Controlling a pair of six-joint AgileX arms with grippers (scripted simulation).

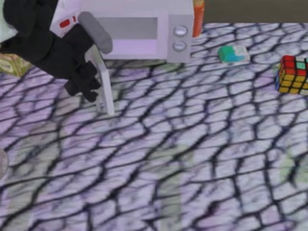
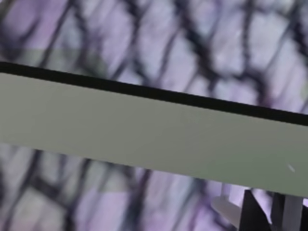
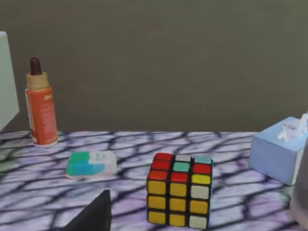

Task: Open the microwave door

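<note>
A purple, crackle-patterned tabletop (image 1: 192,168) fills the lower and middle part of the top view, bare across the near half.

In the upper left of the top view, the left hand (image 1: 89,91), black and bulky, sits against the free edge of the microwave door (image 1: 105,82). The door stands swung out from the oven front, seen almost edge-on as a thin white panel running down toward the near side, hinged at the oven's left. The hand appears placed there to pull or push the door wider; whether its fingers are closed on the edge or only resting beside it cannot be told. The left wrist view shows a broad pale-green band with a dark edge crossing the frame, probably the door very close up.

Behind it, along the top edge of the frame, stands the microwave (image 1: 144,29), white and boxy, two silver knobs on its right panel. Its cavity looks open and pale inside, with nothing seen in it. Judged from this, the door is already well open.

Farther right lie a small teal-and-white packet (image 1: 233,53) and a colour cube (image 1: 292,74). An orange dropper bottle (image 1: 198,17) stands behind the microwave's right corner, and a blue tissue box (image 3: 281,147) appears in the right wrist view. The right hand is out of the top view, and its fingers cannot be judged.
</note>
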